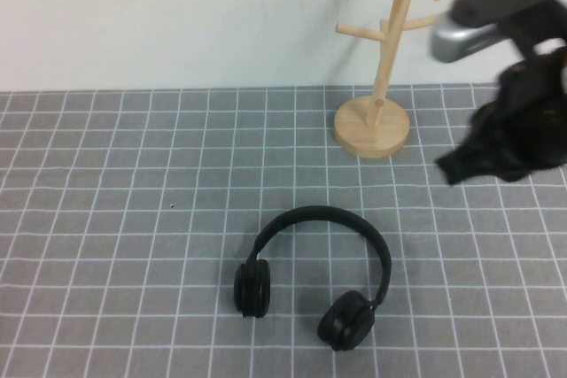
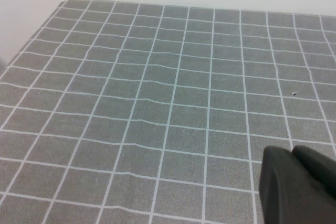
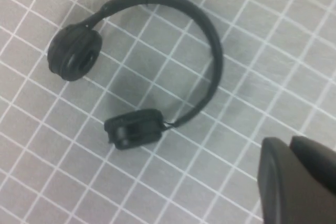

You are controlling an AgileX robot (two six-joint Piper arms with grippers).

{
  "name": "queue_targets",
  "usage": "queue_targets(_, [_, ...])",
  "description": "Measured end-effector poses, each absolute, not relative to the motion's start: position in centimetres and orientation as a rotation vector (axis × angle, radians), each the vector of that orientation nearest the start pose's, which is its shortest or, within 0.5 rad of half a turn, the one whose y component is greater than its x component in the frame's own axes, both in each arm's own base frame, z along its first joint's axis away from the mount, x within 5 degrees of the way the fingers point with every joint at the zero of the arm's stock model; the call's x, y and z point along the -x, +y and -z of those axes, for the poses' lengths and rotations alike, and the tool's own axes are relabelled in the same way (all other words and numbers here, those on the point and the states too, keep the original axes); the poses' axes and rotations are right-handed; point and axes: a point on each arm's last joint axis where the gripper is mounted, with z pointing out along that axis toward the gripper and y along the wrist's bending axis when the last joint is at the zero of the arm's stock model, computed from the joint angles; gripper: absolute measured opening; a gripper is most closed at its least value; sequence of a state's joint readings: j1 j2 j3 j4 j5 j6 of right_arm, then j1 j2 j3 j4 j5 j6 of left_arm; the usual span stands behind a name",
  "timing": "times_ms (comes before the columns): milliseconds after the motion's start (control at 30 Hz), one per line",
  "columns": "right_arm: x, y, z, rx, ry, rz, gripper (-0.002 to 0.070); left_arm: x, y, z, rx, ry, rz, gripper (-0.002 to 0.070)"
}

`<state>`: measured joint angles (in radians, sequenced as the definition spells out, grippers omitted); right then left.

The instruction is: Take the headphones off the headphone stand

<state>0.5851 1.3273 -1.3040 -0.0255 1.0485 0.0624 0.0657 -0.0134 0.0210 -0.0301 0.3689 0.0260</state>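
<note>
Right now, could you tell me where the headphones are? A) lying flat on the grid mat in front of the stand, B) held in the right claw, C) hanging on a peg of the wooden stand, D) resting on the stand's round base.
A: the headphones lie flat on the grid mat, nearer the robot than the headphone stand; the right claw hovers beside the stand, and the left claw shows only over bare mat.

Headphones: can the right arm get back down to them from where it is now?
Probably yes. The headphones lie flat on the table, apart from the headphone stand; nothing sits between them and the raised right gripper. Left gripper is elsewhere.
</note>
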Motion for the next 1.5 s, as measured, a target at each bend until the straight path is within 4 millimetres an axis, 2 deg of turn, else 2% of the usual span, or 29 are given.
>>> queue_targets(133, [-20.1, 13.0, -37.4, 0.668, 2.460, -0.210, -0.0006, -5.2, 0.2, -17.4, 0.056, 1.859, -0.034, -0.0004])
queue_targets(300, [-17.5, 10.9, -36.1, 0.660, 2.421, -0.189, -0.0006, -5.2, 0.2, -17.4, 0.056, 1.859, -0.034, -0.0004])
queue_targets(433, [-15.8, 8.0, -33.9, 0.528, 2.298, -0.200, -0.0006, -5.2, 0.2, -17.4, 0.056, 1.859, -0.034, -0.0004])
queue_targets(533, [-14.1, 5.1, -32.1, 0.340, 2.108, -0.200, -0.0006, -5.2, 0.2, -17.4, 0.056, 1.859, -0.034, -0.0004])
queue_targets(667, [-11.8, 1.8, -28.5, 0.125, 1.872, -0.117, -0.0006, -5.2, 0.2, -17.4, 0.056, 1.859, -0.034, -0.0004])
queue_targets(767, [-10.0, 0.5, -25.1, 0.041, 1.788, -0.037, -0.0006, -5.2, 0.2, -17.4, 0.056, 1.859, -0.034, -0.0004])
queue_targets(1000, [-6.7, -0.6, -19.7, -0.016, 1.668, 0.122, -0.0007, -5.2, 0.2, -17.4, 0.056, 1.859, -0.034, -0.0004])
queue_targets(1167, [-5.6, -0.7, -18.7, -0.031, 1.697, 0.133, -0.0007, -5.2, 0.2, -17.4, 0.056, 1.859, -0.034, -0.0004])
queue_targets(1333, [-5.2, -0.7, -17.2, -0.074, 1.868, 0.113, -0.0006, -5.2, 0.2, -17.4, 0.056, 1.859, -0.034, -0.0004])
queue_targets(1500, [-5.2, -0.7, -17.1, -0.082, 1.880, 0.109, -0.0007, -5.2, 0.2, -17.4, 0.056, 1.859, -0.034, -0.0004])
